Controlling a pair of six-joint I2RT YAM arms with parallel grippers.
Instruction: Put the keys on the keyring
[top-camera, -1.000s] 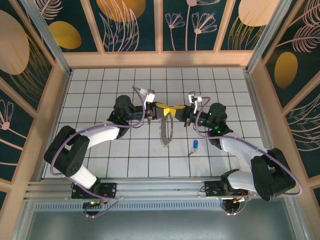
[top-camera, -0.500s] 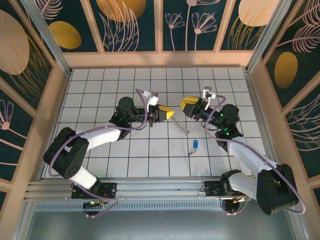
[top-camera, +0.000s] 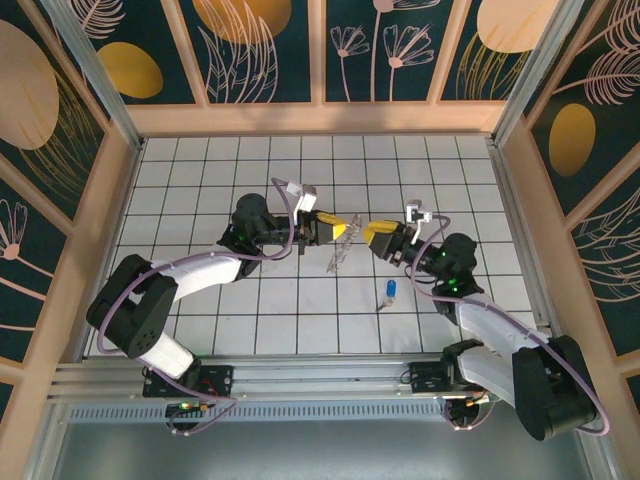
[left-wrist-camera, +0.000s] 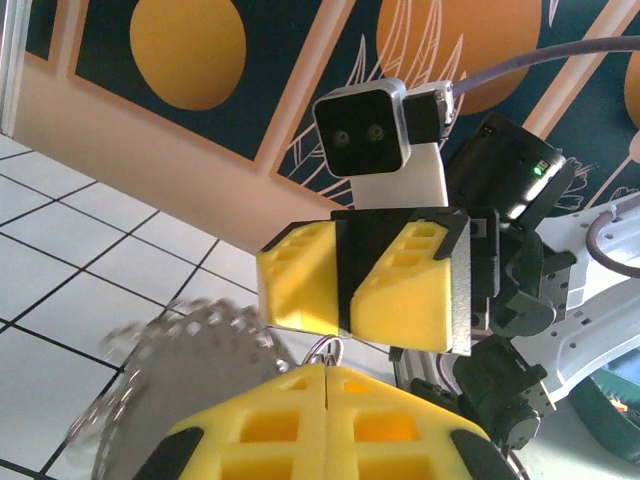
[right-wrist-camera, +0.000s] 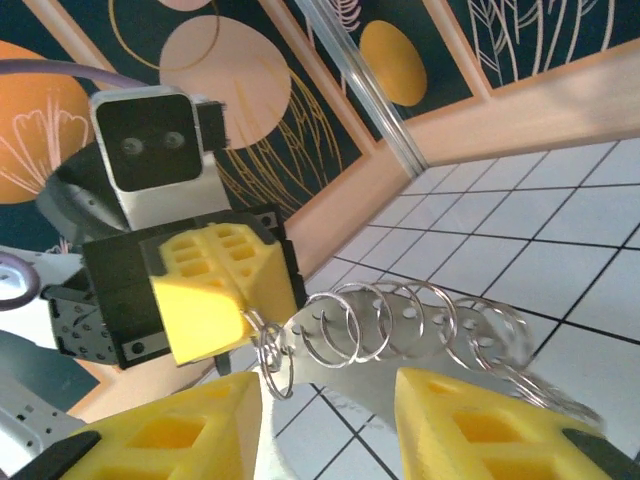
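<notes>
1. The left gripper (top-camera: 343, 228) is clamped shut. In its wrist view the two yellow fingers (left-wrist-camera: 250, 430) sit pressed flat together with no gap.
2. It pinches the keyring (top-camera: 337, 252) by one end, and the loop hangs down from the fingertips. From above I can't tell whether the low end touches the tiles.
3. From the other arm's wrist camera you can see that same grip. The left gripper (right-wrist-camera: 215, 300) has a small ring caught right at its tip, and the rest of the keyring (right-wrist-camera: 400, 325) trails off to the right as a row of silvery rings.
4. The right gripper (top-camera: 370, 230) faces it head-on, just beside it, jaws apart. Its yellow fingers (right-wrist-camera: 480, 425) are still short of the keyring, with a gap between.
5. The key (top-camera: 390, 291), the one with the blue head, lies on the white tiled floor (top-camera: 200, 170). It's near the right gripper on the side toward the arm bases — apart from both grippers and the keyring.
</notes>
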